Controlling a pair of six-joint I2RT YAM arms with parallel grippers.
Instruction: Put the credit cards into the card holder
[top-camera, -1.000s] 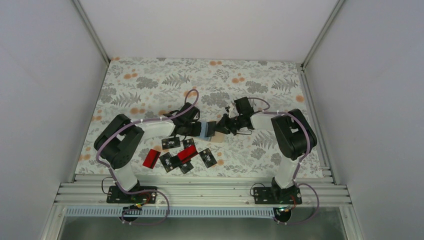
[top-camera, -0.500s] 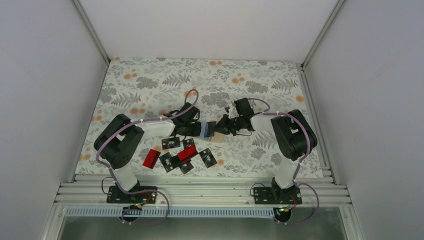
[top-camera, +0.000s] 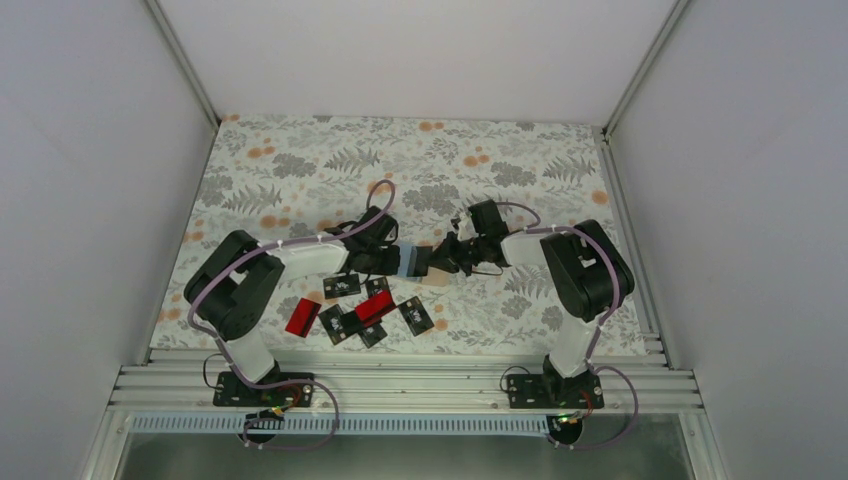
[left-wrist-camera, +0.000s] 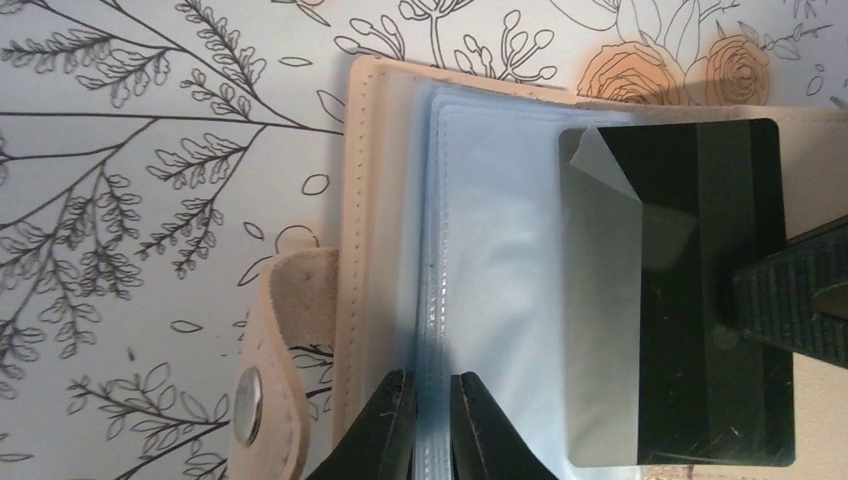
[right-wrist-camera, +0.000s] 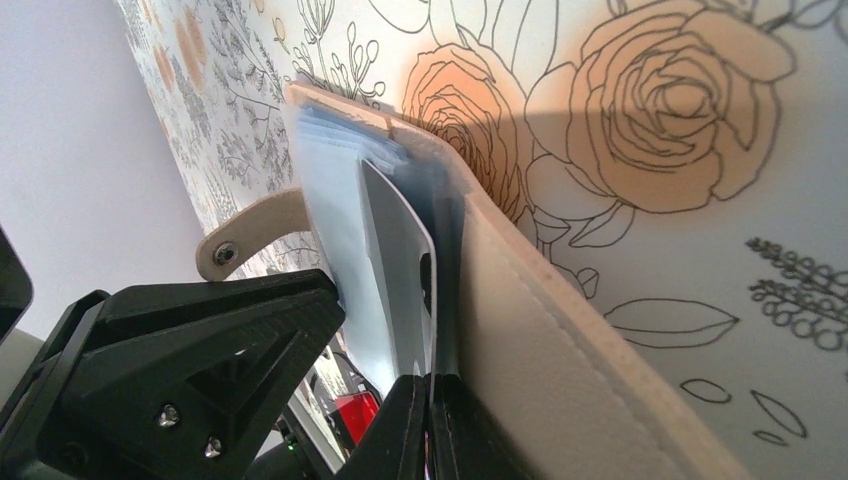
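Top view: on a floral table (top-camera: 300, 170) the two arms meet mid-table. The left gripper (top-camera: 402, 262) and right gripper (top-camera: 440, 258) both reach the holder (top-camera: 412, 262) between them. Just in front of it, loose cards (top-camera: 372, 308), black and red, lie scattered flat near the left arm.

Left wrist view: the holder (left-wrist-camera: 380, 200) lies open, with a tan cover and pale blue clear sleeves (left-wrist-camera: 500, 280). The left gripper (left-wrist-camera: 432, 430) is slightly open at the near edge of the sleeves. A black card (left-wrist-camera: 700, 300) sits partway inside a sleeve. A ribbed finger (left-wrist-camera: 795, 300) of the right gripper clamps its outer end. A tan strap (left-wrist-camera: 265, 390) with a snap sticks out beside the cover.

Right wrist view: the right gripper (right-wrist-camera: 430, 430) is closed tight on the thin card (right-wrist-camera: 395, 260), seen edge-on between the sleeves (right-wrist-camera: 330, 200) and the cover (right-wrist-camera: 560, 350). The left gripper (right-wrist-camera: 190, 350) meets the sleeves from the left.
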